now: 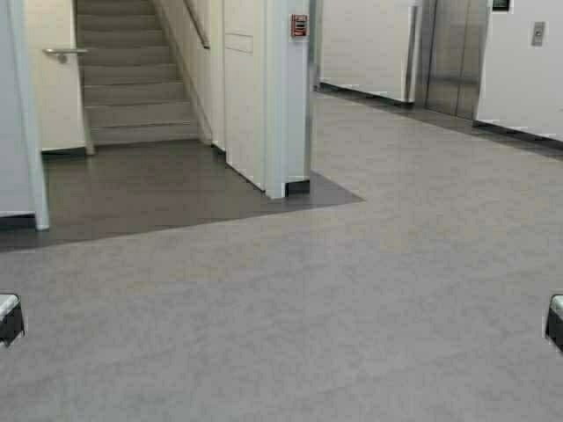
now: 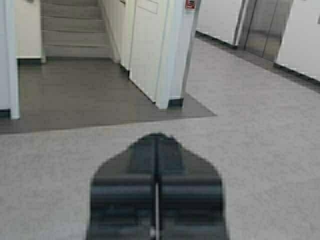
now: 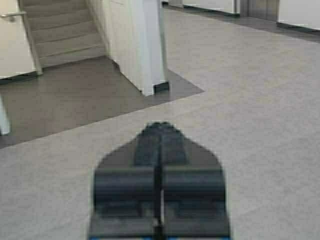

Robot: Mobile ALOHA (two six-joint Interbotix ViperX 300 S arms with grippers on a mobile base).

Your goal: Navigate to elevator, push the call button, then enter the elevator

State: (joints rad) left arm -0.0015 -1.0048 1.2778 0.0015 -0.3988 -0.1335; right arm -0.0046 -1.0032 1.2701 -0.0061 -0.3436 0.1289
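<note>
The elevator (image 1: 453,57) has brushed steel doors, closed, at the far right of the hallway; it also shows in the left wrist view as the elevator (image 2: 267,27). The call button (image 1: 537,34) is a small grey plate on the white wall just right of the doors. My left gripper (image 2: 157,136) is shut with nothing in it and points forward over the floor. My right gripper (image 3: 160,125) is shut and empty too. Both arms sit parked low at the frame's sides, left arm (image 1: 9,318) and right arm (image 1: 555,321).
A staircase (image 1: 132,79) with a handrail rises ahead on the left, above a darker floor patch (image 1: 158,189). A white wall corner (image 1: 286,97) with a red fire alarm (image 1: 299,25) juts between stairs and elevator. Grey hallway floor (image 1: 396,264) stretches toward the elevator.
</note>
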